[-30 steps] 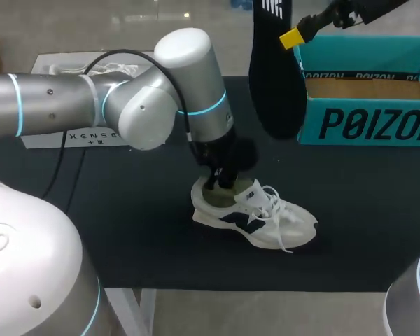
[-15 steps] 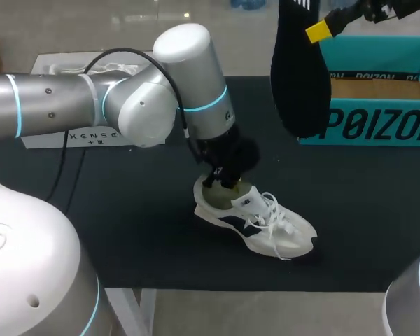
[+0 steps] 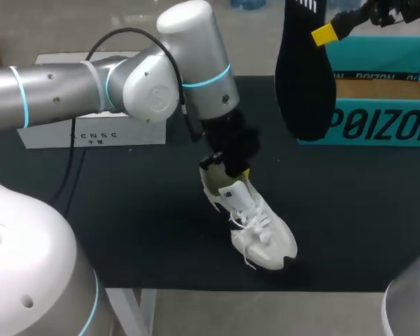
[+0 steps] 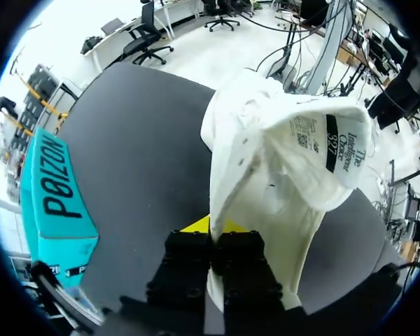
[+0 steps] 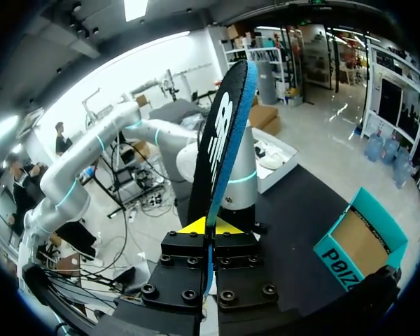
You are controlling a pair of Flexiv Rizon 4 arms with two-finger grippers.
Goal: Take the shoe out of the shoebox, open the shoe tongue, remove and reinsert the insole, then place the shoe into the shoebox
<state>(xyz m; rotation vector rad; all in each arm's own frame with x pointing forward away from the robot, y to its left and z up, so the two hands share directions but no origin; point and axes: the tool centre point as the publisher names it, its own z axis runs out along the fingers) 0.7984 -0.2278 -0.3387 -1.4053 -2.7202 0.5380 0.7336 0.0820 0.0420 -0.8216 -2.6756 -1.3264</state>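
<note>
Sneaker first: it is white with a dark side mark and sits out of the box, over the middle of the black mat that covers the desk. Its heel is up and its toe is down toward the near edge. I cannot tell whether the toe touches the mat. The left arm comes in from the left, and the left jaws are clamped on the rim of the sneaker's opening at the heel end. From that wrist, the two black fingers are pressed together on a fold of the white upper, with a sliver of yellow tip behind. The tongue is flopped open, with its printed label facing out.

The right arm reaches in from the far right corner. The right jaws are pinched tight on the black insole, which hangs upright above the desk, in front of the near left corner of the shoebox. From its own wrist, the insole stands edge-on straight ahead of the fingers.

The teal shoebox sits open at the far right of the desk, with its brown cardboard inside showing. A flat white box lies at the far left.
</note>
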